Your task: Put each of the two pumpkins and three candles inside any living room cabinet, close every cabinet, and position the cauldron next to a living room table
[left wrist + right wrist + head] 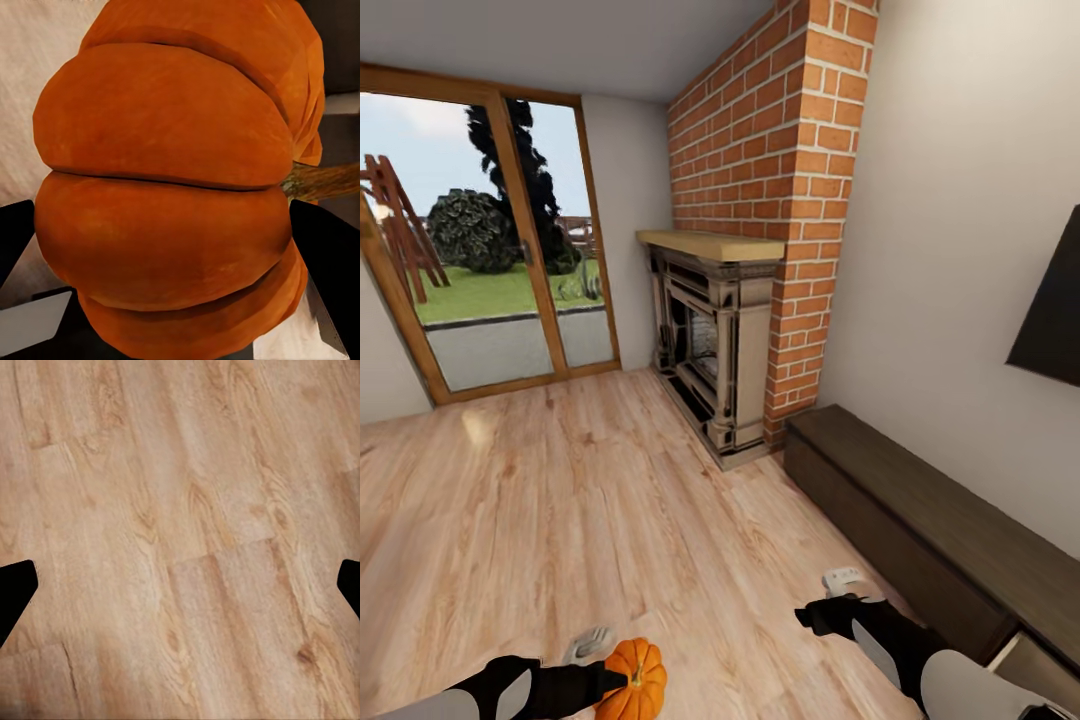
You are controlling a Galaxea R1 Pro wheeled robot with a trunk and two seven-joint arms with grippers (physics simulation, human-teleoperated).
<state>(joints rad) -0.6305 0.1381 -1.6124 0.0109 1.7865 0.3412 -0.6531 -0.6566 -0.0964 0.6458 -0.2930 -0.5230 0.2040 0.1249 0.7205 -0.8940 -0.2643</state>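
Low at our left side, we carry a pumpkin (pixel 630 680) clamped in the left gripper (pixel 605 672) toward the cabinet (pixel 920 530) on our right, while the right gripper (pixel 180 585) hangs wide and empty over the floor (pixel 610 500)

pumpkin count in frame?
1. The pumpkin sits clamped in the left gripper, low in the head view, above the wood floor. The second may be out of frame.

Pumpkin (pixel 632 678) cut off by the head view's lower edge; cabinet (pixel 920 520) runs past the right edge; black wall panel (pixel 1052 310) partly outside it.
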